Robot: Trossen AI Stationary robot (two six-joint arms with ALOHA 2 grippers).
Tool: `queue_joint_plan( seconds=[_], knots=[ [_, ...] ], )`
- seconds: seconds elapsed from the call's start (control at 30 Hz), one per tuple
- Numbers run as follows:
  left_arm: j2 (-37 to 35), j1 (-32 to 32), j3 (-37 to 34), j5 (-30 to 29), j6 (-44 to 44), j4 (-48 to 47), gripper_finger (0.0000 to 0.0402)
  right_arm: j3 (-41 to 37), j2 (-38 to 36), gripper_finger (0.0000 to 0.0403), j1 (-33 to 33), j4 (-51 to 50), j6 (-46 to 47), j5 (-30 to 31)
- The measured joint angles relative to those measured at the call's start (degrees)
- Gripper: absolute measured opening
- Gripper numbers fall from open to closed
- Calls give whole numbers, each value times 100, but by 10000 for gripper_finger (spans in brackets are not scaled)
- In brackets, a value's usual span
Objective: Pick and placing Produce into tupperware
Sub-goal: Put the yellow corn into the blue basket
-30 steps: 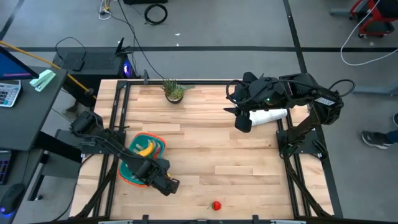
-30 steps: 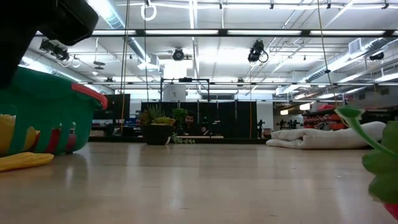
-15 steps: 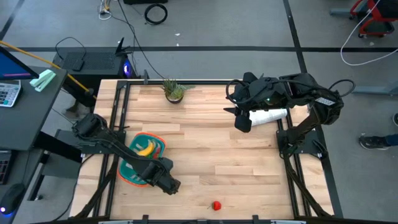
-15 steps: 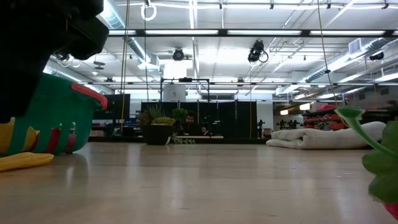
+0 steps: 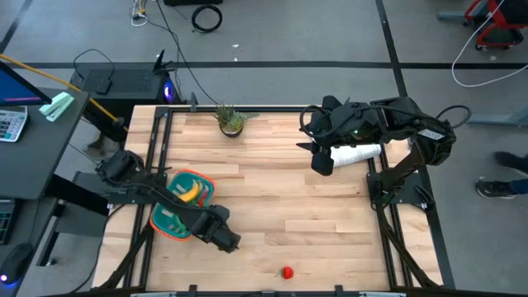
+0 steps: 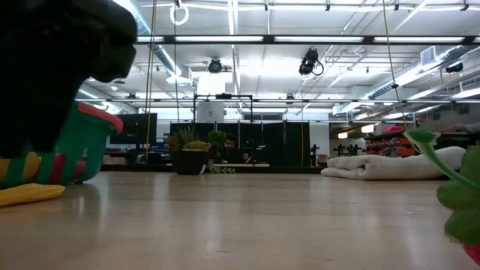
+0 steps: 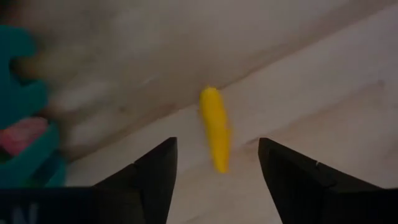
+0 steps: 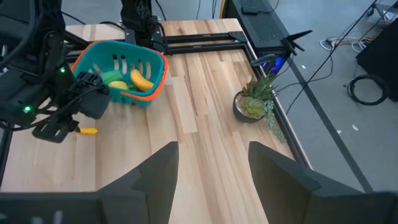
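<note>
Right wrist view, teal basket (image 8: 122,71) holding banana (image 8: 142,81) and green piece (image 8: 112,77), left end effector (image 7: 214,180) released, right end effector (image 8: 208,171) released.

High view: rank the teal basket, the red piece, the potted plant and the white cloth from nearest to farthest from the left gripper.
Measured from the left gripper:
1. teal basket, right beside it on the left side.
2. red piece, by the table's near edge.
3. potted plant, at the far edge.
4. white cloth, on the right side under the right arm.
</note>
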Motion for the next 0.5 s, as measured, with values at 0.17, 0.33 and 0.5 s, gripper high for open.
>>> queue_joint_plan(
  seconds=[0.17,0.33,0.5],
  knots=[
    [0,141,0,92,-121,582,219,0,-1,203,1,0,-23,-1],
    [0,208,0,99,-122,1085,203,0,-1,203,0,-1,-32,0],
    [-18,227,67,198,-81,1268,187,0,-1,203,0,-2,-74,1]
  ],
)
